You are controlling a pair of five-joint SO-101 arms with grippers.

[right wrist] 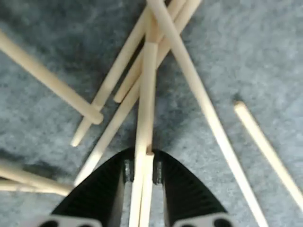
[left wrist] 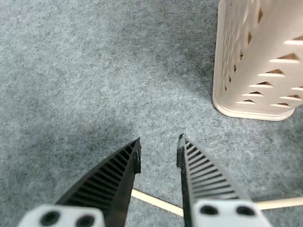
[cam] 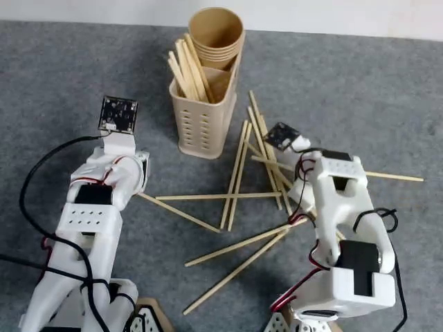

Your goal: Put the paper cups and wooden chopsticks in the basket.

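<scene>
Grip of right gripper (right wrist: 140, 165) on two chopsticks (right wrist: 147, 94), jaws closed against their sides, amid a crossed heap of loose ones on grey carpet (right wrist: 265, 56). Left gripper (left wrist: 158, 146) with jaws apart, holding nothing, above bare carpet, one chopstick (left wrist: 154, 200) lying across beneath it, basket (left wrist: 255, 71) near. Stacked cups (cam: 216, 34) upright in one half of basket, bundle of chopsticks (cam: 188, 69) in the other. More scattered between the arms, just beside basket.
</scene>
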